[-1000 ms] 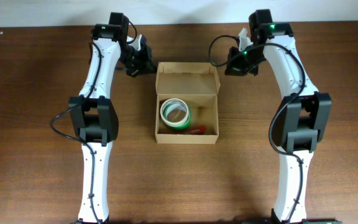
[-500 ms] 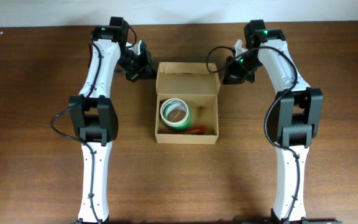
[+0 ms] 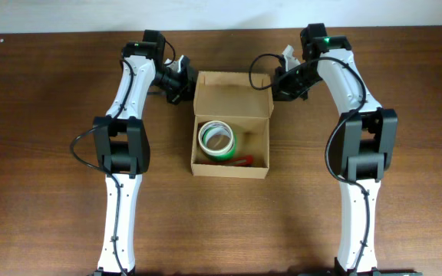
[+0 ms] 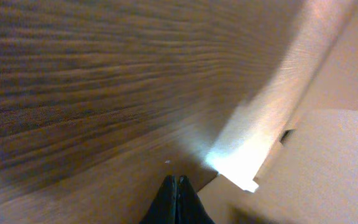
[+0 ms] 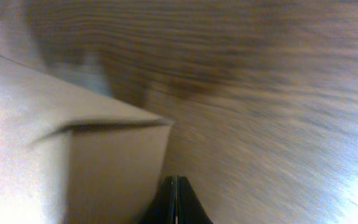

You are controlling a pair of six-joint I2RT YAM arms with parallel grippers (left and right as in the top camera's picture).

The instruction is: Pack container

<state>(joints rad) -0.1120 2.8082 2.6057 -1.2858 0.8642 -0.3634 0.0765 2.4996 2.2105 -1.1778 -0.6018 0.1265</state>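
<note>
The tan cardboard container (image 3: 256,162) sits open at the table's middle, its flap lid (image 3: 232,95) raised at the far side. Inside lie a green-and-white tape roll (image 3: 216,140) and a red thing (image 3: 242,161). My left gripper (image 3: 186,83) is shut and empty at the lid's left edge; the left wrist view shows its fingertips (image 4: 176,184) closed by the cardboard (image 4: 328,168). My right gripper (image 3: 276,84) is shut and empty at the lid's right edge; its closed tips (image 5: 176,183) sit beside the box corner (image 5: 114,162).
Brown wooden table (image 3: 44,169) all round the box. Both arms reach in from the front, left arm (image 3: 120,146) and right arm (image 3: 363,146) flanking the container. A pale wall strip runs along the table's far edge.
Both grippers have moved inward toward the lid, the left one rightward and the right one leftward. The lid stands a little more upright. The box contents have not moved.
</note>
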